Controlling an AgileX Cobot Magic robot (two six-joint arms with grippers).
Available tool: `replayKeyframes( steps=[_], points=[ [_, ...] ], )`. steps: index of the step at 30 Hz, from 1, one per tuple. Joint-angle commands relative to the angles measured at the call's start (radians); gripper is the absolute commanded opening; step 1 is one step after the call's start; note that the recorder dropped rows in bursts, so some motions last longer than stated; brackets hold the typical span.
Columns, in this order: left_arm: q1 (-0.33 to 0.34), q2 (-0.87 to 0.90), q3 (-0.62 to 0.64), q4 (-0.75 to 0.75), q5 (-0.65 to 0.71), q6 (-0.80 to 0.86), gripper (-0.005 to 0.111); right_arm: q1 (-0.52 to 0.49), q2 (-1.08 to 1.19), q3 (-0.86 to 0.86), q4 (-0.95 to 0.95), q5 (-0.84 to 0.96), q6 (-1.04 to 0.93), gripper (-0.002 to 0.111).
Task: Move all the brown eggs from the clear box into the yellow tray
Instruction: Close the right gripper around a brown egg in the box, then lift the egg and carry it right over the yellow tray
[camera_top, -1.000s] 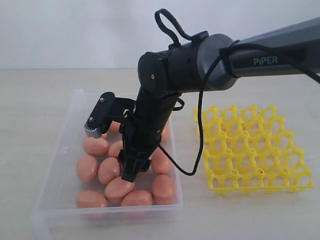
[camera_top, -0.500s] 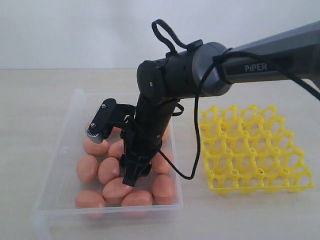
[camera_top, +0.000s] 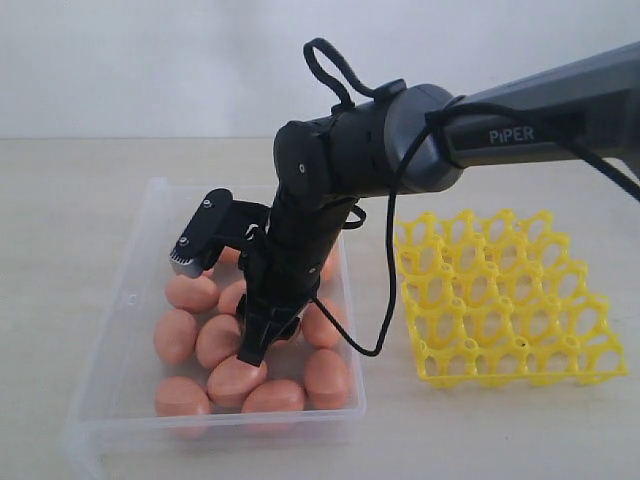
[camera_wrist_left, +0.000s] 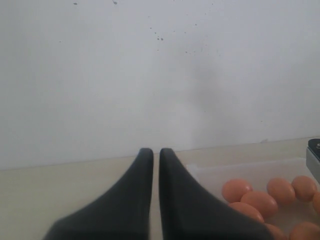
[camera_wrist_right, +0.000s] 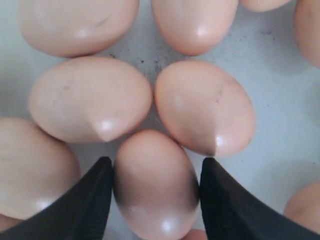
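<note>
The left gripper (camera_wrist_left: 156, 155) hangs apart from the box (camera_top: 128, 300), its two dark fingers drawn together with only a hairline between them and nothing held. Its own view takes in a corner of the box and a few eggs against a pale wall (camera_wrist_left: 160, 70).

The box lies on the pale table (camera_top: 60, 200). The eggs (camera_top: 176, 336) are all inside it, crowded toward its near end and lying much as they did a second ago.

The right gripper (camera_top: 250, 355) points steeply down into the box among the eggs. In its wrist view the fingers (camera_wrist_right: 95, 200) flank one egg (camera_wrist_right: 155, 190), pressed against both of its sides: a grip, with the egg resting on the box floor and touching its neighbours. Since a second ago the arm (camera_top: 400, 140) has swung a little further over the box and sunk slightly. Its big dark joint now sits lower and more toward the box's far side, and the fingertips have settled around this egg.

A black cable (camera_top: 385, 250) loops down from the arm, past the box's right wall.

White letters on the arm's grey upper link read "PiPER" (camera_top: 520, 133).

Right of the box, apart from it, stands the tray (camera_top: 510, 300), every cup without an egg.
</note>
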Motion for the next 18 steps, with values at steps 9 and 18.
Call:
replayKeyframes(
  steps=[9,18],
  points=[
    [-0.008,-0.002,0.003,-0.002,0.0,0.001,0.004,0.0,-0.003,-0.003,0.013,-0.079,-0.018,0.0],
    [-0.008,-0.002,0.003,-0.002,0.0,0.001,0.004,0.0,-0.007,0.091,0.362,-0.433,-0.308,0.0]
  ],
)
